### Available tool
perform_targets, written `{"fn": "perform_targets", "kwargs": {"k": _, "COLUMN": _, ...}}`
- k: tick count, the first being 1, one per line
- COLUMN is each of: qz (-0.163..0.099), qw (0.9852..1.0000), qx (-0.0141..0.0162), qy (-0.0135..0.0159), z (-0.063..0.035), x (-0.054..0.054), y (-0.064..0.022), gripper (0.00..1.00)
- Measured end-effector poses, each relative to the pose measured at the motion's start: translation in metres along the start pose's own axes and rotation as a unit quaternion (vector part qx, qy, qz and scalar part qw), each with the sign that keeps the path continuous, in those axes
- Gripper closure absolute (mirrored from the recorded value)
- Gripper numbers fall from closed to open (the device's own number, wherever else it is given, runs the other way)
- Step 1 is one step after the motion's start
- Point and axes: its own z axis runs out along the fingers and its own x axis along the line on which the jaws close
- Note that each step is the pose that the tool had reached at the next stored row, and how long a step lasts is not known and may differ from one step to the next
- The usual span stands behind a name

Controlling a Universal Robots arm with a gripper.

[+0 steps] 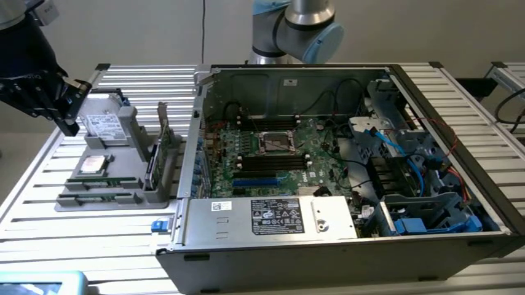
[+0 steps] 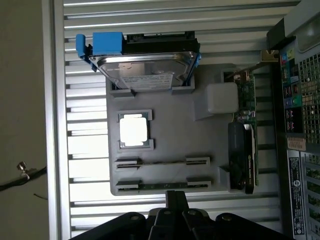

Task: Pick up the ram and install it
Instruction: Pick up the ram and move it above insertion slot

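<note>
— What is at the exterior view's left?
— The arm's black gripper (image 1: 71,128). It hangs over the slatted metal table (image 1: 33,184), just beside the far end of a grey plastic holder tray (image 1: 123,157). Its fingers are pressed together and grip nothing.
— And where is the ram?
— The long, narrow green ram stick (image 1: 100,182) sits on edge in slotted rests at the tray's near end, with a second stick like it (image 1: 93,198) just beside it. The gripper is well apart from both.
— What else does the tray carry?
— A silver boxy hard drive (image 1: 105,126) at the far end, a square silver processor chip (image 1: 93,164) in the middle, and a tall green expansion card (image 1: 164,138) upright along the right edge.
— Further right?
— An open grey metal computer case (image 1: 345,252) with a green motherboard (image 1: 271,153) inside, and blue cables (image 1: 385,138) to the right of that.
</note>
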Motion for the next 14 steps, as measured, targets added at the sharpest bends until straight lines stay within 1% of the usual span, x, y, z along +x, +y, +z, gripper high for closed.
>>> {"fn": "perform_targets", "kwargs": {"k": 4, "qz": -0.001, "qw": 1.0000, "qx": 0.0000, "qy": -0.0003, "z": 0.0001, "x": 0.0006, "y": 0.0003, "gripper": 0.89}}
{"fn": "perform_targets", "kwargs": {"k": 6, "qz": -0.017, "qw": 0.9999, "qx": 0.0000, "qy": 0.0003, "z": 0.0001, "x": 0.0005, "y": 0.0003, "gripper": 0.89}}
{"fn": "perform_targets", "kwargs": {"k": 8, "qz": -0.035, "qw": 0.9994, "qx": 0.0001, "qy": 0.0010, "z": 0.0001, "x": 0.0005, "y": 0.0003, "gripper": 0.89}}
{"fn": "perform_targets", "kwargs": {"k": 11, "qz": -0.062, "qw": 0.9981, "qx": 0.0002, "qy": 0.0020, "z": 0.0001, "x": 0.0005, "y": 0.0003, "gripper": 0.89}}
{"fn": "perform_targets", "kwargs": {"k": 14, "qz": -0.090, "qw": 0.9960, "qx": 0.0003, "qy": 0.0031, "z": 0.0002, "x": 0.0005, "y": 0.0003, "gripper": 0.89}}
